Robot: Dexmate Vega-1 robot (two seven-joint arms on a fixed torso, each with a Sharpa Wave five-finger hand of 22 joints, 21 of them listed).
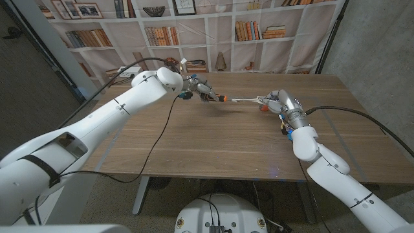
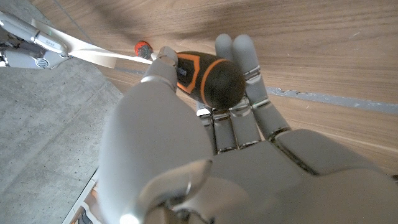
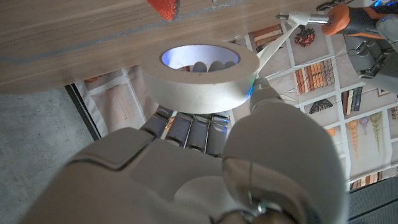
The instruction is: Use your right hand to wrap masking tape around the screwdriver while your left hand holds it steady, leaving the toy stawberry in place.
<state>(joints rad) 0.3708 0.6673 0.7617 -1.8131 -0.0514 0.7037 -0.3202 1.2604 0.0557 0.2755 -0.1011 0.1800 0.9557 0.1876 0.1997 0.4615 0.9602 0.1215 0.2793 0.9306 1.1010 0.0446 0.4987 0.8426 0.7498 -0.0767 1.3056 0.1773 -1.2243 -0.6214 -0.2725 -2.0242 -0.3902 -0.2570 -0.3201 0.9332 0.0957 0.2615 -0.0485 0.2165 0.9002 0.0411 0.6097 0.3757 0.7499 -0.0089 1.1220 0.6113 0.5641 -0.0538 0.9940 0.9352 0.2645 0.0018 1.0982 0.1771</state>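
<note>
Because a strip of tape is stretched taut between the two hands above the wooden table [image 1: 213, 139], the main risk is a jerk: too hard a pull from the right hand [image 1: 277, 103] could tear the strip or drag the screwdriver [image 1: 215, 98] out of line, and a slack pull would let the tape wrinkle or peel off the shaft. A wide sweep of the right hand could also knock the toy strawberry [image 1: 263, 108], which sits just beside it.

The left hand [image 1: 199, 88], at about twelve o'clock on the table, has its fingers clenched around the screwdriver's handle. The right hand, near two o'clock, grasps the masking tape roll [image 3: 200, 76], with fingers passing through its core.

The roll is a pale cream ring, seemingly well stocked. The screwdriver has a black handle with orange bands; its shaft points toward the right hand, and the strip seems to join it near the tip, though that is too small to confirm. The strawberry shows only as a small red shape.
</note>
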